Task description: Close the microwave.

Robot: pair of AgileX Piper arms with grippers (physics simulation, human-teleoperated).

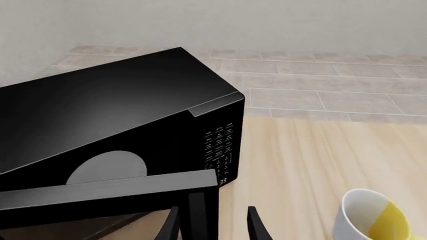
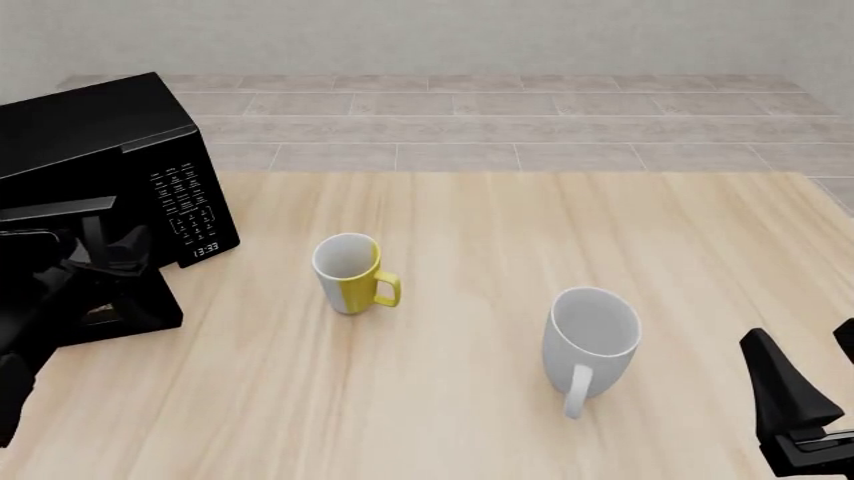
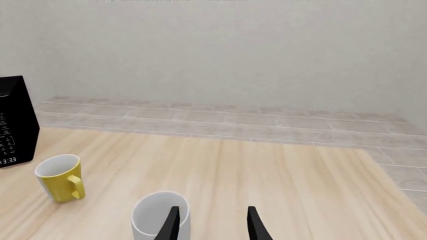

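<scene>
Far left of bench (image 2: pixel 507 230): microwave (image 2: pixel 94 140), glossy black, keypad panel facing the mugs, clock lit; door (image 1: pixel 113 192) standing open, swung out toward the arms' side, turntable plate visible in the cavity in the left wrist view. Left gripper (image 1: pixel 212 225) right at the free edge of the door, jaws spread, the edge sitting between the fingers but not pinched as far as can be judged. Best done as a push, not a grasp: keep jaws parted or flat to the outer face, press near the free edge far from the hinge, sweep in an arc that follows the door toward the cavity, ease off as the latch nears so the box does not slide on the bench. Risk: finger caught between door and frame; withdraw along the arc. Centre: yellow-and-white mug (image 2: pixel 351 272), near the keypad side, well apart from the door's path by the look of it. Right of centre: white mug (image 2: pixel 590 345). Far right, low: right gripper (image 3: pixel 211 222) parked, jaws released, holding nothing, hovering by the white mug; no part in this step
</scene>
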